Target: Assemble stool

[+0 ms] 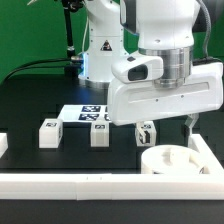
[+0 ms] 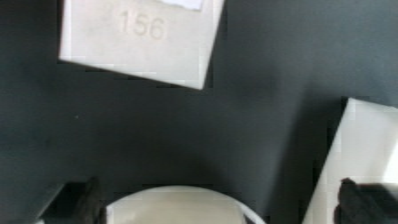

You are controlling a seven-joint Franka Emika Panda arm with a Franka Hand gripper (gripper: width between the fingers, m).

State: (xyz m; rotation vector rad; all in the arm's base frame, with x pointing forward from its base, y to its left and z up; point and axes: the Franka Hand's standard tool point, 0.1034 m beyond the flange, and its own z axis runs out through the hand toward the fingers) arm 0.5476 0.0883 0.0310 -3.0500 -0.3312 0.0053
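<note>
White glossy arm, grey wrist ring, black-fingered gripper.

The black table carries the round seat ring almost straight beneath the pincer. Three blocky legs stand in a row off to one side of the pincer, with the marker board lying flat beyond them. White border rails edge the table, one running close past the seat ring.
</note>
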